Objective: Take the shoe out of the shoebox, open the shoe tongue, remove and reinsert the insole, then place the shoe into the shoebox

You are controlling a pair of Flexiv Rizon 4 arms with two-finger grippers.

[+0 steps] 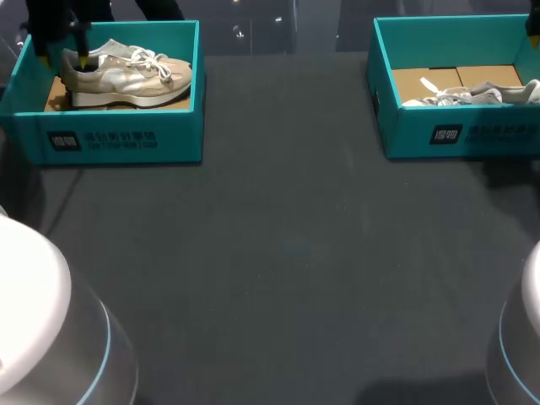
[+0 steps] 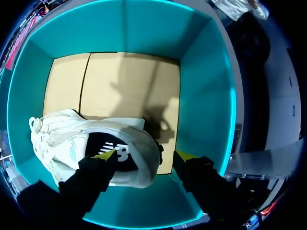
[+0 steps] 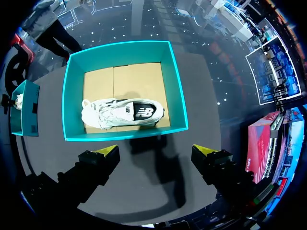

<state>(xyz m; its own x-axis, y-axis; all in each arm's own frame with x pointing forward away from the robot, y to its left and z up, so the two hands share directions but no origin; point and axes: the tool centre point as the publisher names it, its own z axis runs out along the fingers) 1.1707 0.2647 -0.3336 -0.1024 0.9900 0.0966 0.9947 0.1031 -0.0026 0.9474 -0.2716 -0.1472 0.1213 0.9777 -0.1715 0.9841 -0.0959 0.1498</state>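
**Shallow Heel Grip Risks a Slip**

The shoe (image 1: 126, 74) lies in its shoebox (image 1: 126, 139), upper left of the frame. The left gripper (image 2: 145, 155) straddles the heel, spread and not yet clamped; a shallow pinch could drop it. The right gripper (image 3: 155, 149) hangs released.

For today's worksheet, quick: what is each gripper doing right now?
Left gripper: open, astride the heel of the shoe.
Right gripper: open, holding nothing.

The left gripper (image 2: 145, 155) points straight down, its fingers spread wide. The right gripper (image 3: 156, 149) also faces down, seemingly held higher, its yellow-tipped fingers wide apart too.
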